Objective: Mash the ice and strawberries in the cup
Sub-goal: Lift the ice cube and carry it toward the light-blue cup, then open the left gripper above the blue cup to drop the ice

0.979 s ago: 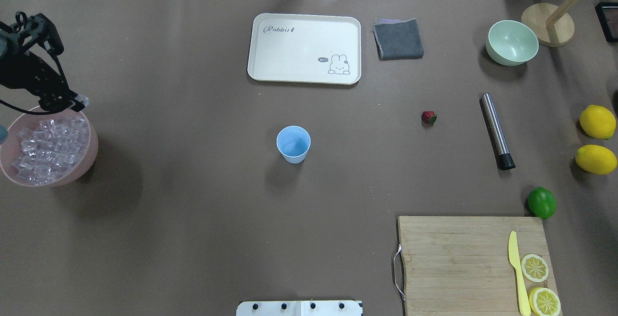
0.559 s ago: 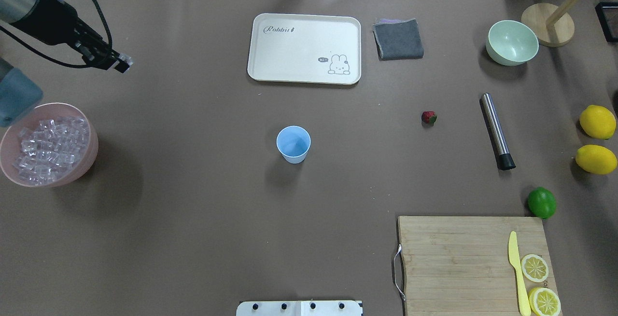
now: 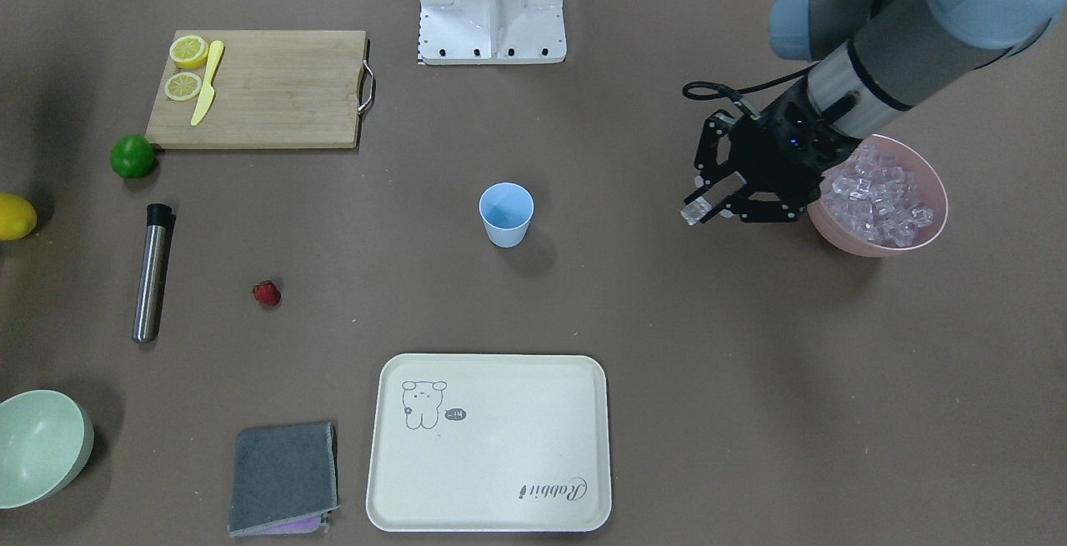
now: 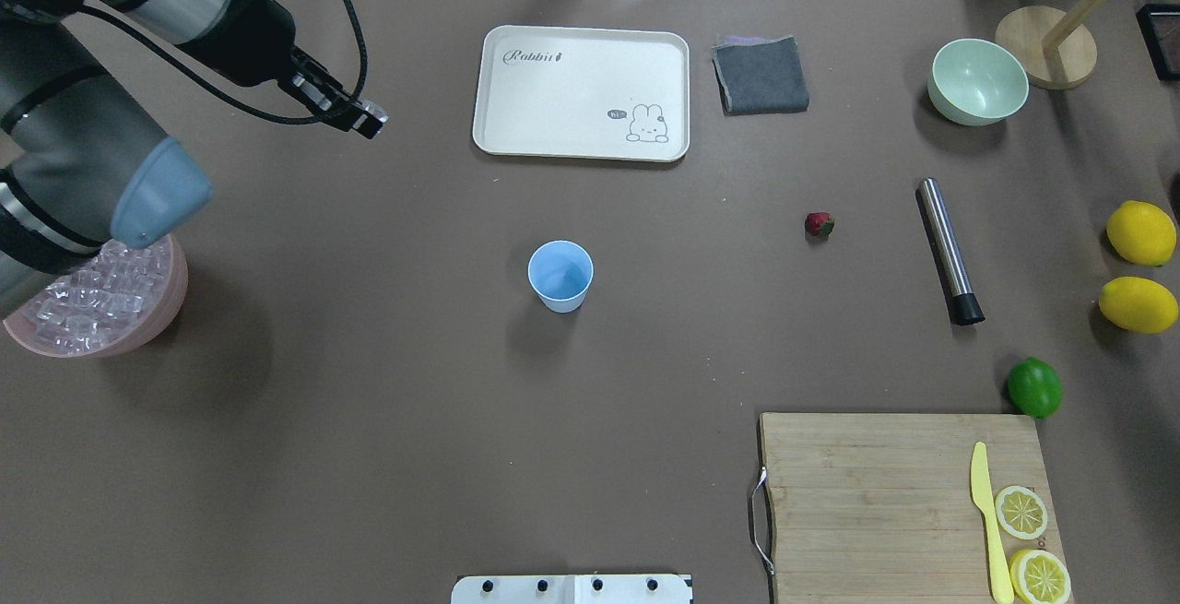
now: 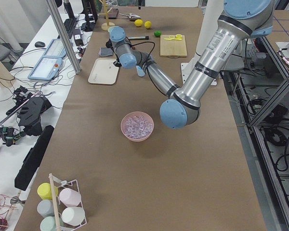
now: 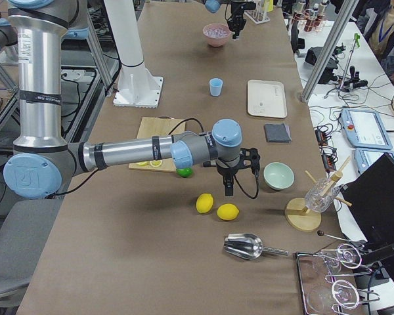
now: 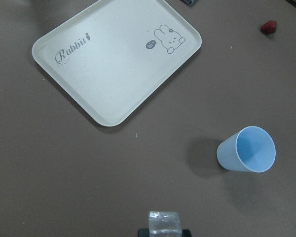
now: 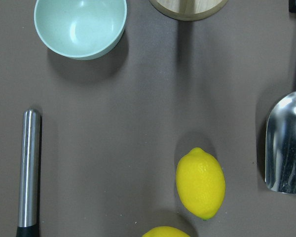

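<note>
My left gripper [image 4: 367,119] is shut on one clear ice cube [image 7: 164,223] and holds it above the table, between the pink bowl and the cup. It also shows in the front view [image 3: 698,209]. The light blue cup [image 4: 560,274] stands upright mid-table and looks empty [image 7: 247,155]. The pink bowl [image 4: 138,332] at the left holds many ice cubes [image 3: 879,192]. The small red strawberry [image 4: 819,224] lies on the table right of the cup. My right gripper [image 6: 228,189] shows only in the right side view, above the lemons; it is open.
A cream tray [image 4: 581,92] and a grey cloth [image 4: 761,76] lie at the back. A steel rod with a black tip [image 4: 948,250], a pale green bowl [image 4: 977,81], two lemons [image 4: 1140,232], a lime [image 4: 1034,387] and a cutting board [image 4: 876,503] with a knife are at the right.
My left gripper has risen from the pink bowl with an ice cube and moved right toward the table's middle. Nothing else has moved.
</note>
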Tool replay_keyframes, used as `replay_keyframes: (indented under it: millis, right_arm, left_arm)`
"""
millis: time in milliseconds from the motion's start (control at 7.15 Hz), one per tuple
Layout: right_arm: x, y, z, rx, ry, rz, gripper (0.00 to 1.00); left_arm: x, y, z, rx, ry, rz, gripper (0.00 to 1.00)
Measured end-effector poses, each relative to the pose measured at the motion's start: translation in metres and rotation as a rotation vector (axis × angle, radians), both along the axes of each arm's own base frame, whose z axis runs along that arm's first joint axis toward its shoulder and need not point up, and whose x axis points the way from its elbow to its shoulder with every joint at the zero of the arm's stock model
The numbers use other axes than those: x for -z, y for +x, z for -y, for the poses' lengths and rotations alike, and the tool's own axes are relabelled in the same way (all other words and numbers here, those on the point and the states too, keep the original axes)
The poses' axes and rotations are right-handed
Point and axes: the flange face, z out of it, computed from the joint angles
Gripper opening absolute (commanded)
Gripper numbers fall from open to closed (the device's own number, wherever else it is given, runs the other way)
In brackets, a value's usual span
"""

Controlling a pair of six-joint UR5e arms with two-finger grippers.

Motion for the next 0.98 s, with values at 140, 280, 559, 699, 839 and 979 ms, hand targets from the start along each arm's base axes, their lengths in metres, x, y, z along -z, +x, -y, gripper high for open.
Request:
replay_keyframes:
  millis: [140, 280, 559, 699, 839, 979]
  right_arm:
    - [0.000, 0.000, 0.000, 0.000, 0.003, 0.000, 1.00]
    - [0.001, 0.000, 0.000, 0.001, 0.011, 0.003, 1.00]
    - [0.002, -0.001, -0.002, 0.004, 0.028, 0.015, 1.00]
    - [0.002, -0.001, -0.002, 0.007, 0.032, 0.019, 1.00]
    - [0.003, -0.001, -0.003, 0.008, 0.036, 0.020, 1.00]
    - [0.003, -0.001, -0.003, 0.009, 0.039, 0.021, 1.00]
  left_arm:
    - [0.000, 0.031, -0.004, 0.021, -0.007, -0.032, 0.00]
    - [-0.001, 0.063, -0.014, 0.043, -0.018, -0.063, 0.00]
    - [0.001, 0.120, -0.048, 0.092, -0.033, -0.115, 0.00]
    - [0.003, 0.140, -0.065, 0.099, -0.047, -0.138, 0.00]
    - [0.005, 0.160, -0.083, 0.104, -0.058, -0.160, 0.00]
    - [0.006, 0.177, -0.100, 0.111, -0.058, -0.175, 0.00]
